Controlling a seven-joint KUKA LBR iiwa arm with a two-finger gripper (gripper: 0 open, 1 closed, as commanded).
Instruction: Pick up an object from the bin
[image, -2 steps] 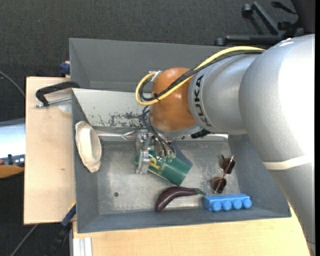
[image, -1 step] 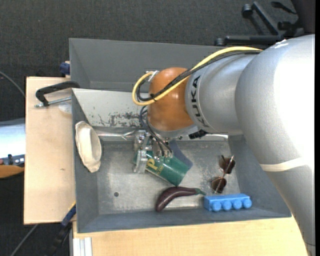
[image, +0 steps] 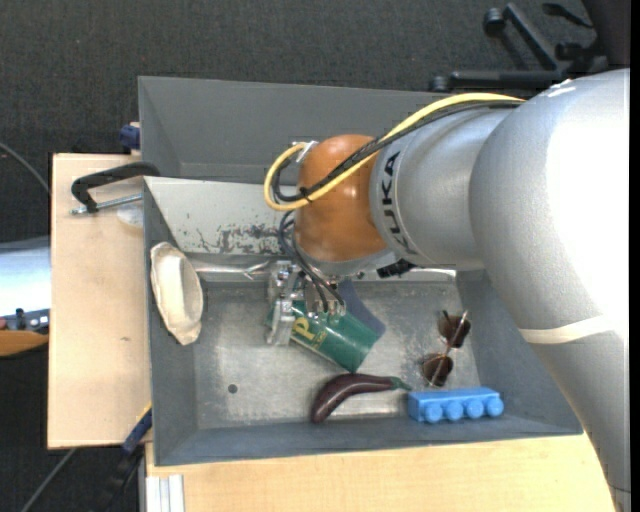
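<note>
Claw (image: 297, 308) pointing down, over green can (image: 342, 343)

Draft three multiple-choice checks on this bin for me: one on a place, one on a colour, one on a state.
1. Where in the bin does the blue studded brick lie?
A. at the view's lower right, beside the dark purple aubergine
B. against the left wall
C. in the far corner

2. What colour is the can at the gripper?
A. red
B. green
C. yellow

3. How does that can lie?
A. upright on its base
B. upside down on the brick
C. on its side on the bin floor

Answers:
1 A: the brick sits near the front wall, just right of the aubergine's tip.
2 B: its body is dark green, with a lighter label at the gripper's end.
3 C: its long side rests on the floor, one end under the gripper.
</note>
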